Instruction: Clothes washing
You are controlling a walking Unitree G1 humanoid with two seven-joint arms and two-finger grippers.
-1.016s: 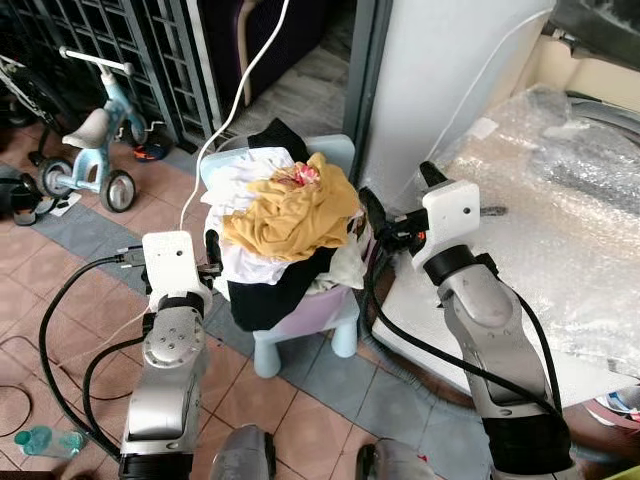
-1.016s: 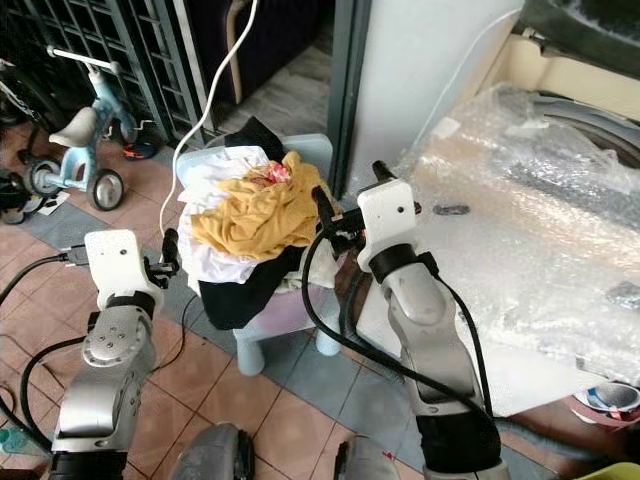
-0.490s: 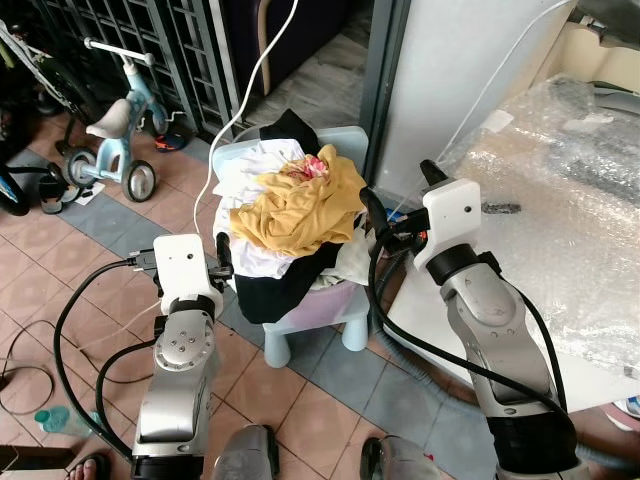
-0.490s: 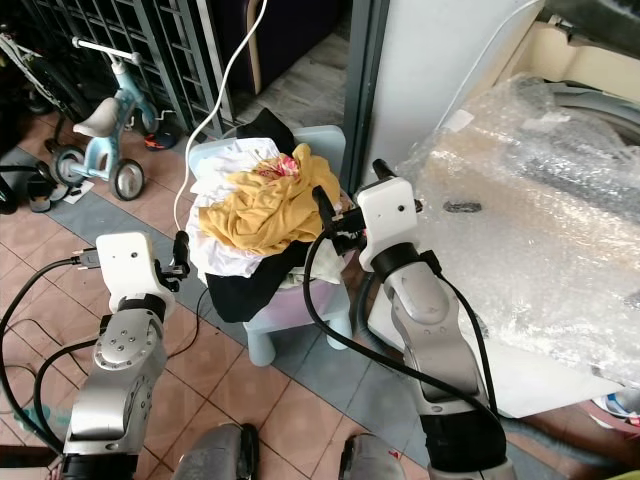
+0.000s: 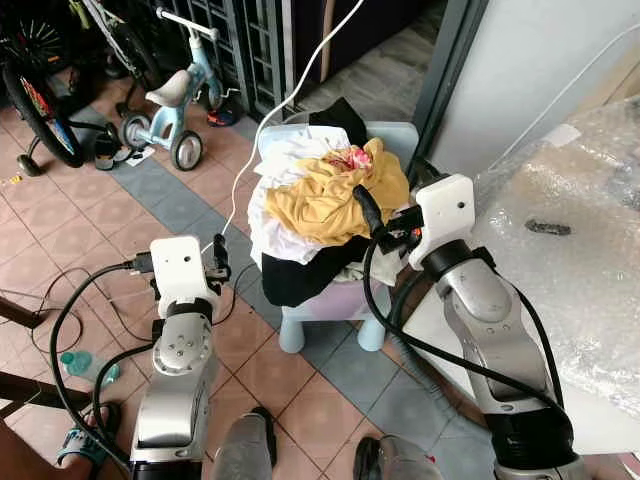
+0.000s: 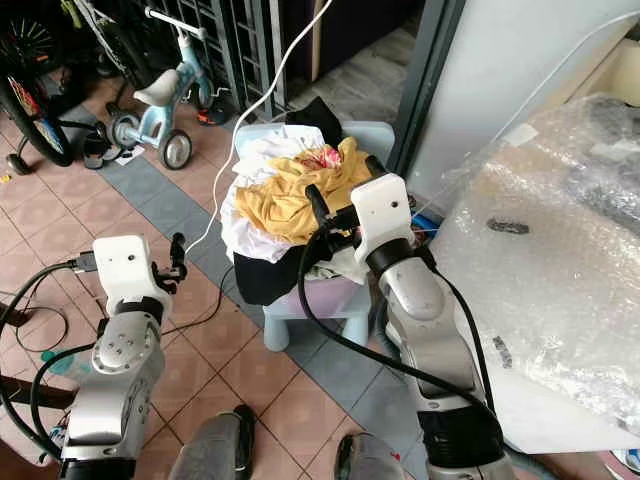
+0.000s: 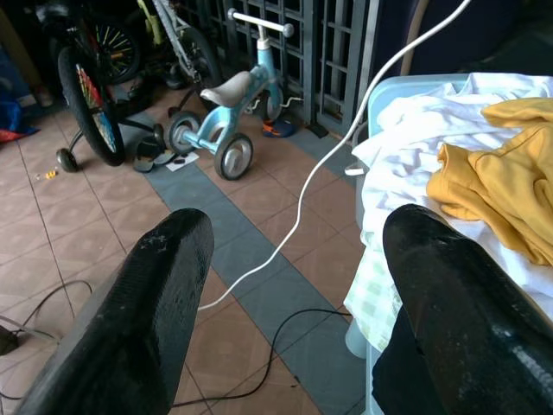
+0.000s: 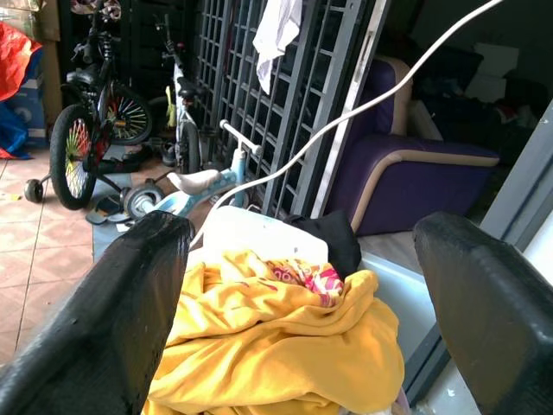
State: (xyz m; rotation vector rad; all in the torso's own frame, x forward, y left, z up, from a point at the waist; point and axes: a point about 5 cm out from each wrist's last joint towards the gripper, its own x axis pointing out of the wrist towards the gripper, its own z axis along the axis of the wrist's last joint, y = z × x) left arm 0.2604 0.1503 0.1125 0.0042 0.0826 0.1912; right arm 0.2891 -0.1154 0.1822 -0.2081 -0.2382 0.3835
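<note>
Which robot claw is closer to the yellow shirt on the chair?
The right claw is closer: it sits right at the edge of the yellow shirt on top of the pile. The left claw hangs off to the pile's side, over the floor.

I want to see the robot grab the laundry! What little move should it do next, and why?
Probably ease the right tool down onto the yellow garment and close. Its fingers are open right beside the top of the clothes pile on the blue chair, holding nothing. The left tool waits open, a little off the pile's other side.
</note>
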